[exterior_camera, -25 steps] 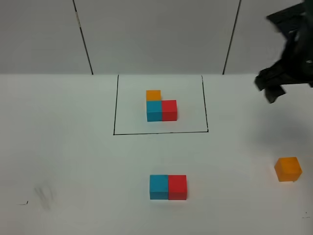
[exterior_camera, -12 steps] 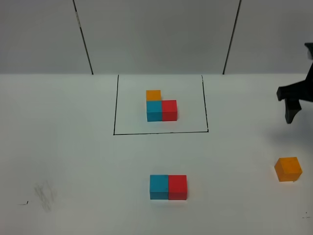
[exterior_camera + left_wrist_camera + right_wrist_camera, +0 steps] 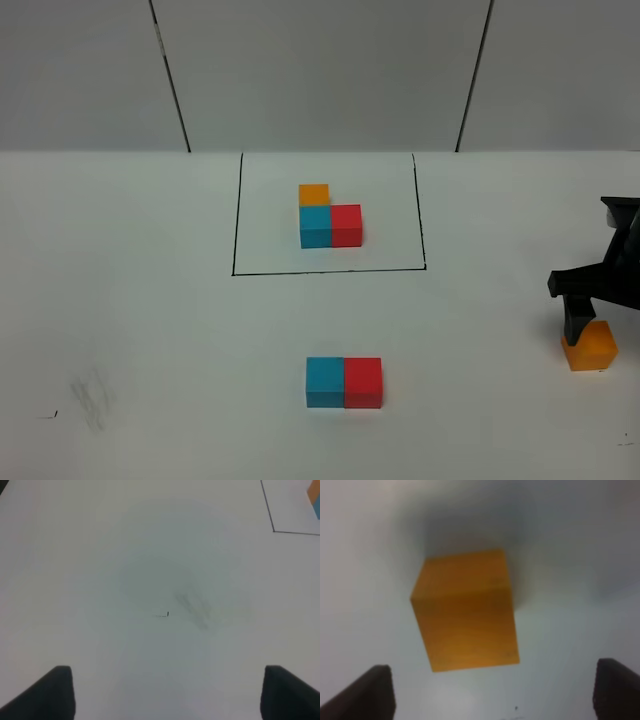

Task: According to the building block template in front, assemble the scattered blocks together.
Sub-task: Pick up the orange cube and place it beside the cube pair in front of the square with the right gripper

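from overhead the right tool (image 3: 580, 322) overlaps the orange block (image 3: 593, 351), whole wrist-side.

six cubes; three in the template (image 3: 330, 222) inside the black frame (image 3: 236, 215); outside it one each: blue cube (image 3: 324, 382), red cube (image 3: 362, 382), orange cube (image 3: 595, 350)

The right hand (image 3: 592, 303) hangs low at the right edge of the high view, pointing down, with one dark finger (image 3: 572, 322) showing. Its wrist view shows both tips held well apart. The left hand (image 3: 170, 692) appears only in its own wrist view, fingertips (image 3: 55, 692) spread wide.
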`<action>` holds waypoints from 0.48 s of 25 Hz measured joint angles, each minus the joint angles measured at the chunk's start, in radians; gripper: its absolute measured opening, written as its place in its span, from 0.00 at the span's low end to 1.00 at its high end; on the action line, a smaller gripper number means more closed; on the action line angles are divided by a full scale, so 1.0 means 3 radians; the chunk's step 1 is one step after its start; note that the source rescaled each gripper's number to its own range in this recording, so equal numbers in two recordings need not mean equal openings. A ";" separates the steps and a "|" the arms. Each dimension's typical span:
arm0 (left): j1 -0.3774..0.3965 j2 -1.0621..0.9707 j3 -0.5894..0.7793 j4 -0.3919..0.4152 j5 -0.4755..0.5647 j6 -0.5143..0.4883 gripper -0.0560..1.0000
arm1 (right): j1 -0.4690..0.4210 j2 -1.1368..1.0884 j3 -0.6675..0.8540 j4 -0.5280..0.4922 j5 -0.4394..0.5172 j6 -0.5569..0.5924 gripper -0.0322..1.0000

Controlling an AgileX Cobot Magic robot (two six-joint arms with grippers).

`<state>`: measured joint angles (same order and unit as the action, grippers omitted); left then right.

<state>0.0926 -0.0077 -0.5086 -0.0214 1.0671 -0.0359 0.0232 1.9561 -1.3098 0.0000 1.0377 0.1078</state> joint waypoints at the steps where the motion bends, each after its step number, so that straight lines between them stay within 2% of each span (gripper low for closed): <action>1: 0.0000 0.0000 0.0000 0.0000 0.0000 0.0000 0.73 | 0.0000 0.0000 0.0000 0.0000 -0.0035 -0.0004 0.65; 12: 0.0000 0.0000 0.0000 0.0000 0.0000 0.0000 0.73 | 0.0000 0.0000 0.0000 0.0095 -0.0336 -0.0128 0.65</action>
<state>0.0926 -0.0077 -0.5086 -0.0214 1.0671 -0.0359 0.0232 1.9561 -1.3098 0.0285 0.9368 0.0693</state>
